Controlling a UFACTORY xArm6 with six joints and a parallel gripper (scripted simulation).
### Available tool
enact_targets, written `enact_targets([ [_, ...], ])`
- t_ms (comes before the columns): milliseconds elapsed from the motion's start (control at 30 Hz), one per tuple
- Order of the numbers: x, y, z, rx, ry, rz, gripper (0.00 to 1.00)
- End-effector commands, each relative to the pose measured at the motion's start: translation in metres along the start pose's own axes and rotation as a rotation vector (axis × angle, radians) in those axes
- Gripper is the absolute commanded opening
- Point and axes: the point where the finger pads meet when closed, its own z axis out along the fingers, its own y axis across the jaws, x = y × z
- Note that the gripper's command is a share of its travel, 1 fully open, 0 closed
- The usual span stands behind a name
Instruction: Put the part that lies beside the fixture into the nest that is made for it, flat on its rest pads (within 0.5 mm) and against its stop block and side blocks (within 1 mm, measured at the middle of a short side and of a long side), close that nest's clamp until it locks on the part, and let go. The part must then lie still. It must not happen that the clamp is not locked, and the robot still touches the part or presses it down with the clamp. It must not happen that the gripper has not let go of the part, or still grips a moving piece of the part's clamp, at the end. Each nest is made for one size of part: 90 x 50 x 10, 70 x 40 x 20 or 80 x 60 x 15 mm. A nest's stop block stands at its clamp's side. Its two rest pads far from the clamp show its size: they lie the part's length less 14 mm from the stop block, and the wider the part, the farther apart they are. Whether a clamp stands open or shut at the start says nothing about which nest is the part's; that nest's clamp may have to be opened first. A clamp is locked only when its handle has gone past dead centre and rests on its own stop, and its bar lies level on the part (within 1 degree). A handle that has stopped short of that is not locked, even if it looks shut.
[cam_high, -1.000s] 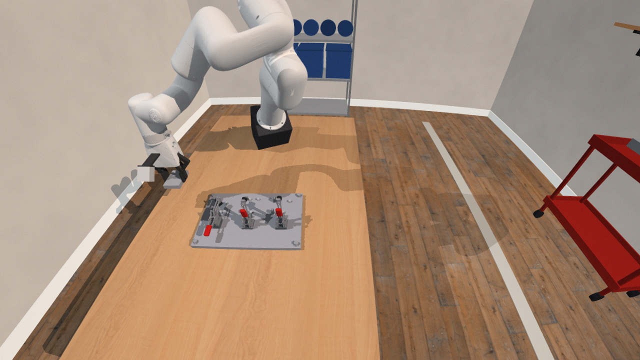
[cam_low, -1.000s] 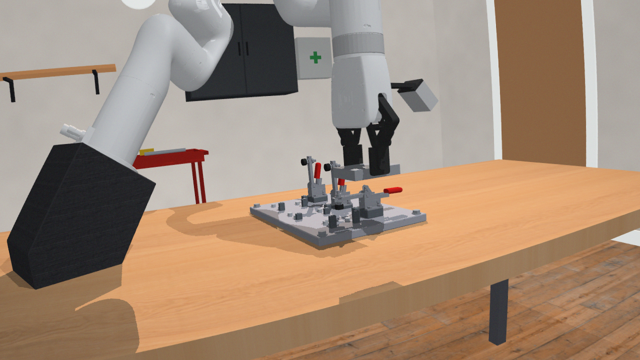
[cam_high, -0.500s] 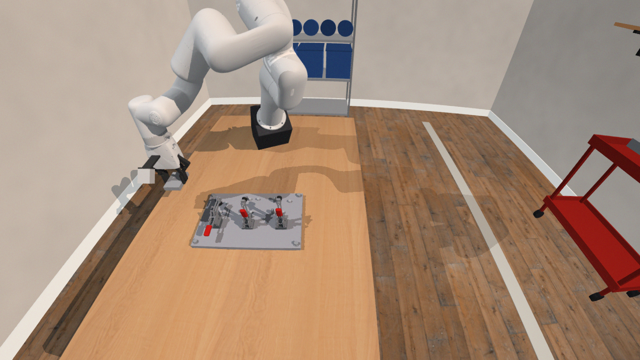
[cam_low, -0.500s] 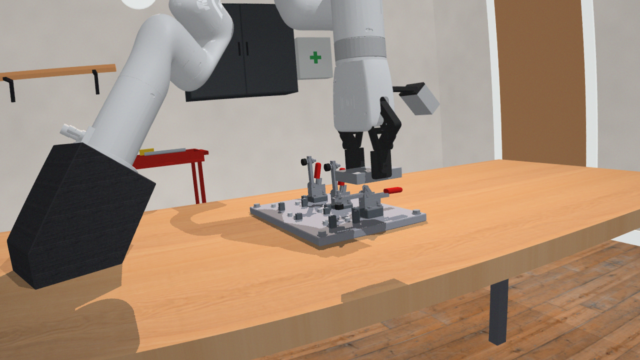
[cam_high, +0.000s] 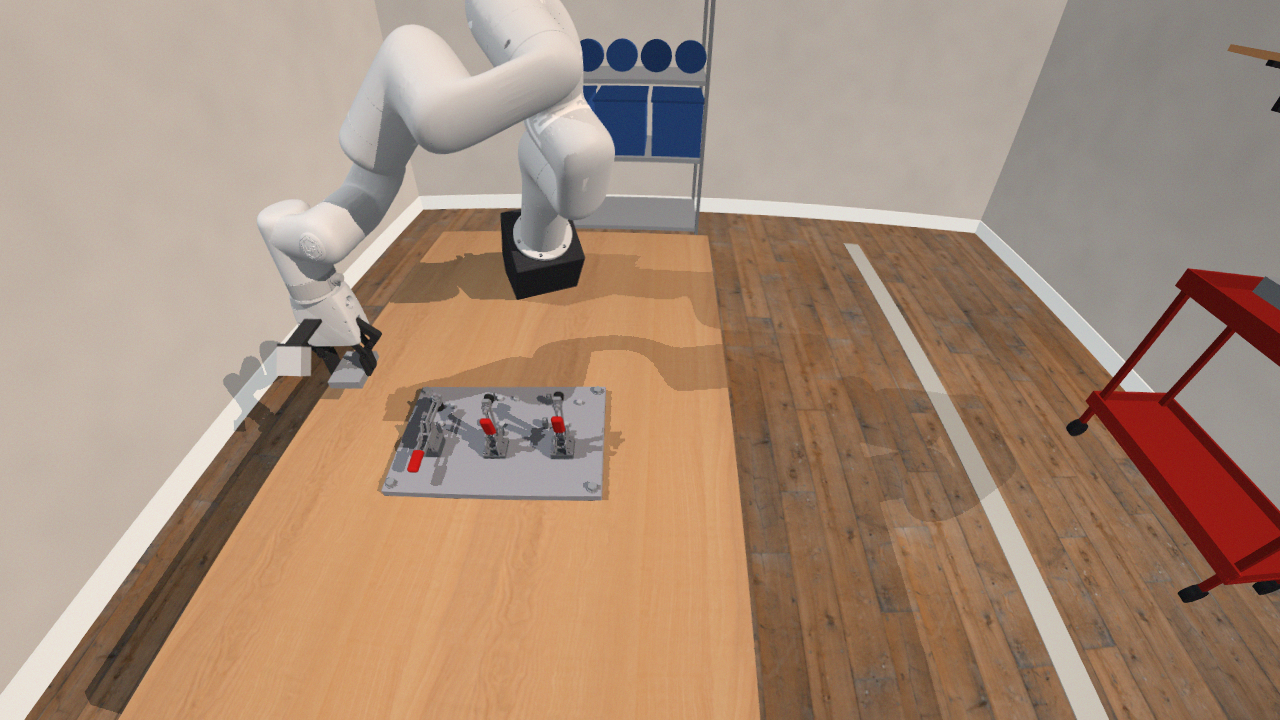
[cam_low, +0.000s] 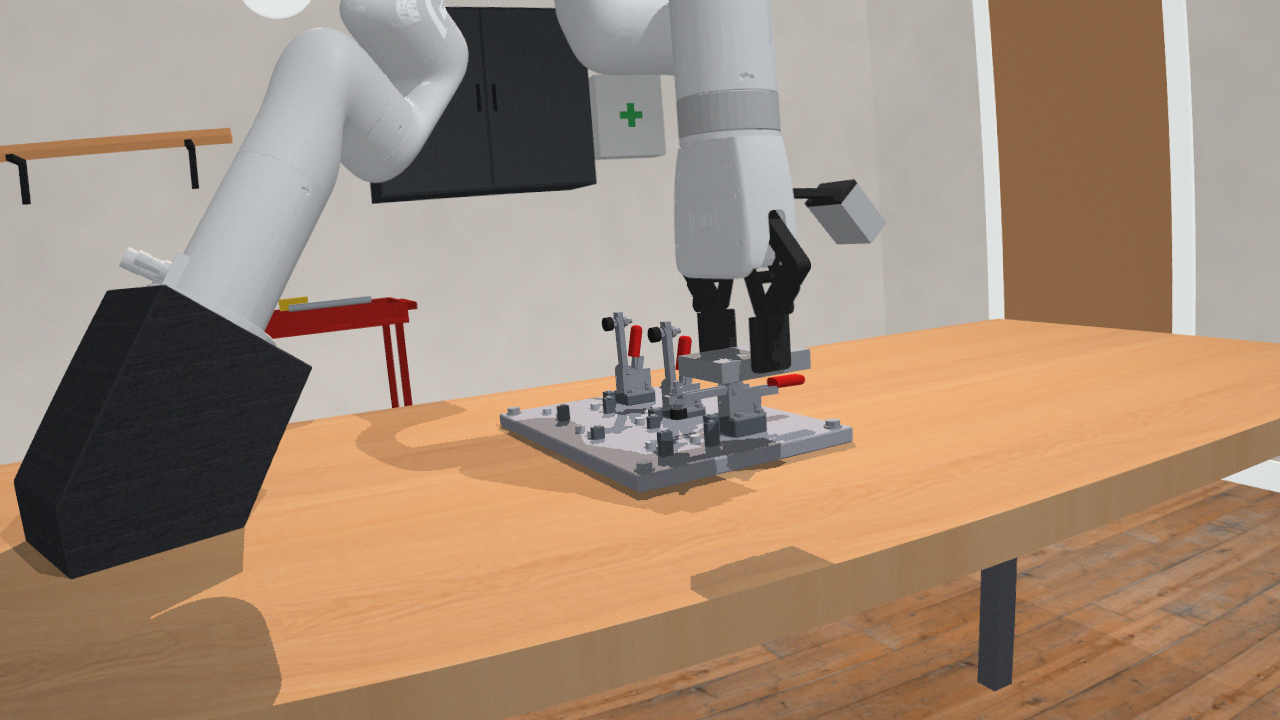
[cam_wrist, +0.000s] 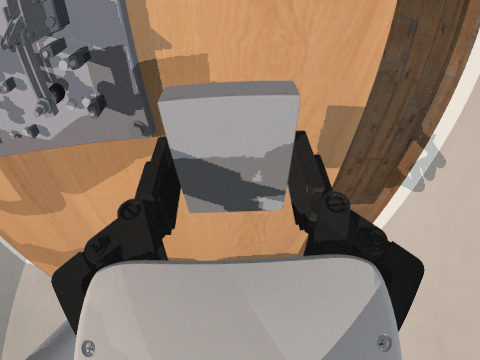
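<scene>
- near, along the side of the fixture plate (cam_high: 519, 481) (cam_low: 810, 438) (cam_wrist: 95, 127) toward the bottom of the top view: reaching out with the red handle (cam_high: 416, 461) (cam_low: 785, 380) of the left clamp (cam_high: 433, 438) (cam_low: 742, 407) (cam_wrist: 32, 75), bar down; locked or not, impossible to tell.
- farther right on the plate: standing open, bars raised, with the middle clamp (cam_high: 494, 443) (cam_low: 667, 358) and right clamp (cam_high: 562, 443) (cam_low: 634, 380).
- beyond the plate's far left corner: holding the grey part (cam_high: 347, 377) (cam_low: 707, 365) (cam_wrist: 230, 130) in the air, closed on its two long sides with the gripper (cam_high: 350, 360) (cam_low: 743, 358) (cam_wrist: 232, 153); not yet in any nest.
- in hand, by judgement: carrying the part toward the fixture. looks broad, perhaps the widest of the three sizes; matching nest not certain from here.
- next: picking the nest by its pad spacing, bringing the part over it, squaring to stop and side blocks, then lowering flat. if meant for the left nest, needing that clamp opened first, so a set-down beforehand.
- far, on the arm: showing raised markings (cam_low: 407, 13), too unclear to read.
- farther still, on the wall: bearing a green cross on a white box (cam_low: 626, 143); no brand or label legible anywhere.

- The gripper (cam_high: 350, 358) (cam_low: 743, 353) (cam_wrist: 232, 153) and the gripped part (cam_high: 347, 381) (cam_low: 716, 362) (cam_wrist: 230, 125) have moved lower.
- In the exterior view, both have shifted slightly right.
- There, the gap seen between part and lowered clamp (cam_low: 742, 413) has gone.
</scene>
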Motion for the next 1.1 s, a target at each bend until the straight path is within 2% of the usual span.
enact_targets([
  [0,0.0029,0.0011,0.0023,-0.003,0.002,-0.001,0.00],
  [1067,0.0075,0.0011,0.0105,-0.003,0.002,-0.001,0.00],
])
